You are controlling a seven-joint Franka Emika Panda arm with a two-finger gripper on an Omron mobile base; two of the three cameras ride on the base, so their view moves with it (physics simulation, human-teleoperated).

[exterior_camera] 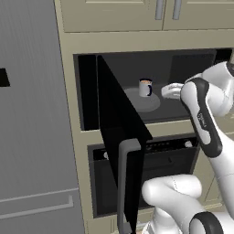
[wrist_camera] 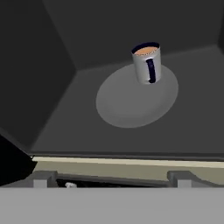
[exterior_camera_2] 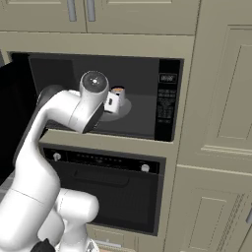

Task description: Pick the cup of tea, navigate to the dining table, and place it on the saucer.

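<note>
Inside a wall of beige cabinets [exterior_camera_2: 221,123], with a grey refrigerator panel [exterior_camera: 32,114] at far left: open microwave cavity [wrist_camera: 65,65], dark-walled, its black door [exterior_camera: 121,137] swung out to the left and a control panel [exterior_camera_2: 167,101] on the right; below it, a built-in oven [exterior_camera_2: 113,192] with two knobs. On the cavity floor, round grey turntable [wrist_camera: 127,105]; on the back part of that disc, upright, the cup of tea [wrist_camera: 147,62], pale grey with dark rim, brown liquid visible, dark handle turned toward the opening. White arm reaching in from the right of the left base view, gripper [wrist_camera: 112,180] just outside the front sill of the cavity, well apart from the cup, fingers [wrist_camera: 43,178] spread wide and holding nothing. Step in hand, as judged: approach for the pick, with transport and placing on the saucer not yet begun. Good practice for this step, as judged: advance level over the sill, shift right to centre on the cup body, straddle the cylinder clear of the handle, close only once both pads flank the wall, then lift without tilt to avoid a spill and withdraw clear of roof and door edge.
</note>
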